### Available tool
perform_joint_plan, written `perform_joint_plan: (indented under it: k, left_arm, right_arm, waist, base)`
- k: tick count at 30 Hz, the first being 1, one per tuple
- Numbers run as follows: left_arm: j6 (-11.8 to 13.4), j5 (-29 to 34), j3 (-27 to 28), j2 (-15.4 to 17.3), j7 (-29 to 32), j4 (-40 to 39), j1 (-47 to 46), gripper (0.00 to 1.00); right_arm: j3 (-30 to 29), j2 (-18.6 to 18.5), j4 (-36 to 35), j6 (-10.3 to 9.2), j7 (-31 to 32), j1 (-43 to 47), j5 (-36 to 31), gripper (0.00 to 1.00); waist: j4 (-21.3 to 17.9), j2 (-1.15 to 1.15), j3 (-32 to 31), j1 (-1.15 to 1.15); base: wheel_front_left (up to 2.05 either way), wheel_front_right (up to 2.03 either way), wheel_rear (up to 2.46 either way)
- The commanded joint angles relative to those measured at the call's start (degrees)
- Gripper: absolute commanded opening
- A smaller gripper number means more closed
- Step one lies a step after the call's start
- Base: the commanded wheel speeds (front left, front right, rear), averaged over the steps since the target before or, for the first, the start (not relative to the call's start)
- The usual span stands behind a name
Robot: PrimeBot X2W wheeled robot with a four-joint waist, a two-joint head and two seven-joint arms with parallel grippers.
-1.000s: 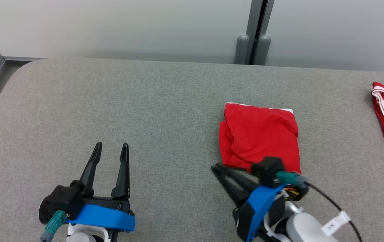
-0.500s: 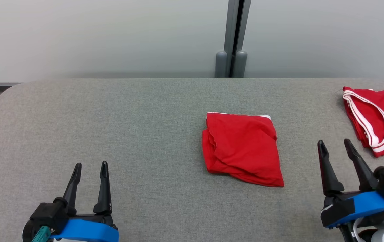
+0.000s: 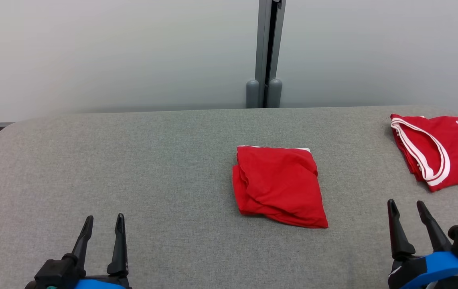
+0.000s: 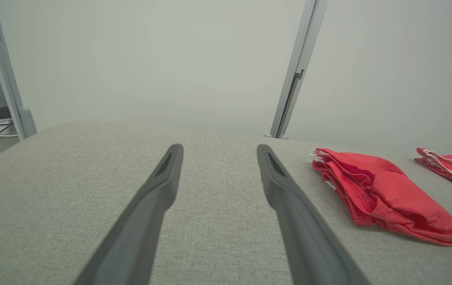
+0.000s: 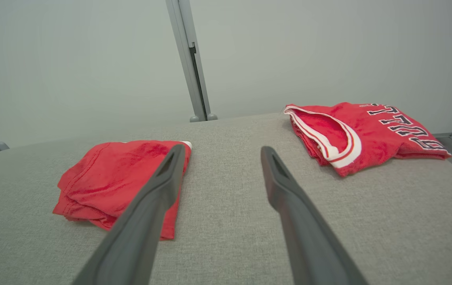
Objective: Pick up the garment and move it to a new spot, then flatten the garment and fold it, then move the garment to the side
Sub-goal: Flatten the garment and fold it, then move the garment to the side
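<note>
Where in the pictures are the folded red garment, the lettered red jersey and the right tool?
folded red garment (image 3: 279,184): head view, middle of its top layer.
lettered red jersey (image 3: 455,170): head view, plain red cloth beside the letters.
right tool (image 3: 405,202): head view, gap midway between its two fingertips.

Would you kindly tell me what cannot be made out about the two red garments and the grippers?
Lettered jersey: head view's right edge cuts its lettering.
Folded garment: its top layer hides the inner folds; in the right wrist view a finger covers one corner.
Left gripper, right gripper: bodies cut by the head view's bottom edge.
</note>
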Motion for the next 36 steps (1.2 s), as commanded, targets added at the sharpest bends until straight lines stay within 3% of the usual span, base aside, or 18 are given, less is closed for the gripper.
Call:
perform_joint_plan:
  k: [1,29,36]
  left_arm:
    - [-0.09,0.3,0.32,0.3,-0.23,-0.12,0.56,1.0]
    - [-0.09,-0.67,-2.0,0.72,-0.23,0.48,-1.09,1.0]
    - [-0.09,-0.37,-2.61,0.43,-0.22,-0.32,-3.02,1.0]
  right_arm:
    - [0.47,0.0,0.23,0.03,-0.49,1.1,0.3,1.0]
    - [3.12,-0.03,0.85,0.03,1.91,-0.71,0.43,1.0]
    - [3.99,-0.04,0.75,0.03,10.13,-8.28,2.1,1.0]
  waist:
    - [-0.1,0.01,-0.12,0.0]
    - [0.85,0.01,0.96,0.0]
    - [2.14,0.01,4.01,0.0]
  base:
    - [0.0,0.0,0.0]
    - [0.0,0.0,0.0]
    - [0.0,0.0,0.0]
